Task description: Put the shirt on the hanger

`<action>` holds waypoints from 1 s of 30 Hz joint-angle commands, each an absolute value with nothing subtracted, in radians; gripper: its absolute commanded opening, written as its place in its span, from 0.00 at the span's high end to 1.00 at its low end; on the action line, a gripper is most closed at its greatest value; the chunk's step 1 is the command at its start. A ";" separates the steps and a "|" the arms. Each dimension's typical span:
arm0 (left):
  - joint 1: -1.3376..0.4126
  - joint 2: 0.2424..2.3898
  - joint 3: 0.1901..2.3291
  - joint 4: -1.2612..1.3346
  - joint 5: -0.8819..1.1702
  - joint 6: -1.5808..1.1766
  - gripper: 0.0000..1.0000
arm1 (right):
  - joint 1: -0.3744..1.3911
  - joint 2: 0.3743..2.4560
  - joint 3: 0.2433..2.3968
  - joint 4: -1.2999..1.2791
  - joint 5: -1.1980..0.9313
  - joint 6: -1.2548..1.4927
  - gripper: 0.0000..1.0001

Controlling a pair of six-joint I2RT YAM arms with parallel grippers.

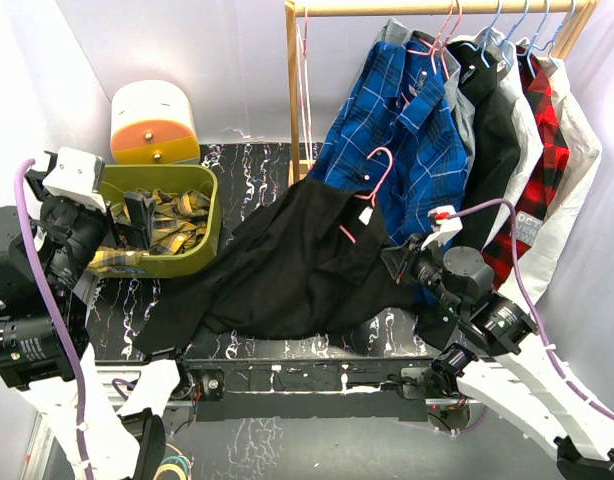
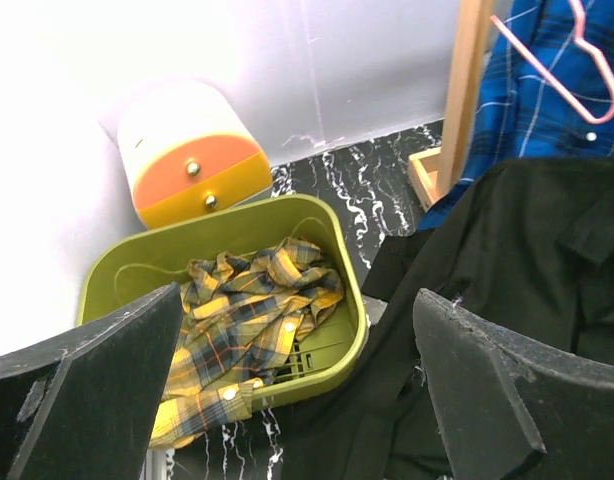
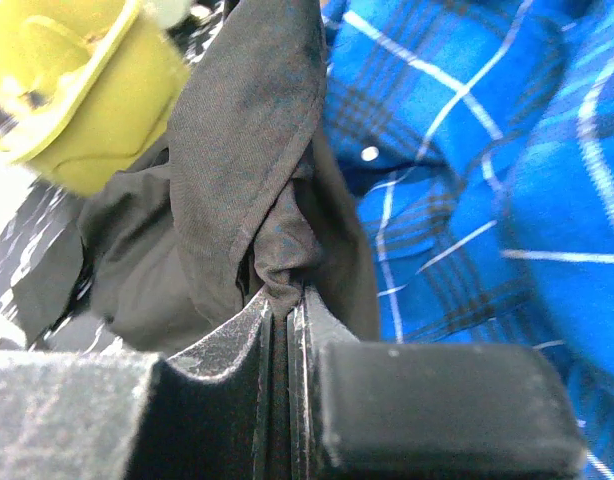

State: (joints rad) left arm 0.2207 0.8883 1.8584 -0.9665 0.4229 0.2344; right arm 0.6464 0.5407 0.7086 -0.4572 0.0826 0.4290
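The black shirt (image 1: 287, 265) is being draped across the marble table (image 1: 237, 160), with 1 fold of it being pinched tight in the right gripper (image 3: 287, 300), whose jaws are being pressed almost together; only the right wrist view is showing this grip. The pink wire hanger (image 2: 550, 75) is being rested inside the black shirt, its hook sticking out at the neck. A green bin (image 1: 209, 200) holding a yellow plaid shirt (image 2: 237, 320) is being crowded by the black cloth. The left gripper (image 2: 297, 300) is being held above the bin, spread wide and gripping nothing. A label on a hung garment is too small to read.
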 commanded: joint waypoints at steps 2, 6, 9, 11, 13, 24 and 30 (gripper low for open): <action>0.244 0.927 1.850 -0.985 0.335 0.199 0.03 | 0.644 0.656 0.847 -0.336 0.374 0.372 0.92; 0.251 0.937 1.844 -0.990 0.319 0.191 0.03 | 0.644 0.824 1.005 -0.282 0.465 0.247 0.92; 0.252 0.946 1.837 -0.997 0.286 0.187 0.03 | 0.643 0.955 1.126 -0.255 0.521 0.146 0.92; 0.253 0.943 1.823 -0.997 0.277 0.186 0.03 | 0.643 1.025 1.201 -0.250 0.559 0.081 0.92; 0.254 0.936 1.807 -0.996 0.279 0.179 0.03 | 0.643 1.079 1.268 -0.232 0.593 0.032 0.92; 0.255 1.073 1.805 -1.199 0.439 0.200 0.03 | 0.572 1.167 1.442 -0.073 0.659 -0.201 0.92; 0.255 1.089 1.714 -1.189 0.436 0.158 0.03 | 0.553 1.167 1.465 -0.029 0.659 -0.274 0.92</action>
State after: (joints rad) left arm 0.2478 1.0969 1.7607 -1.1503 0.3988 0.1890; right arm 0.5747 1.1908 1.3869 -0.1951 0.6159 -0.1921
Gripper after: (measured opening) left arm 0.970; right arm 0.097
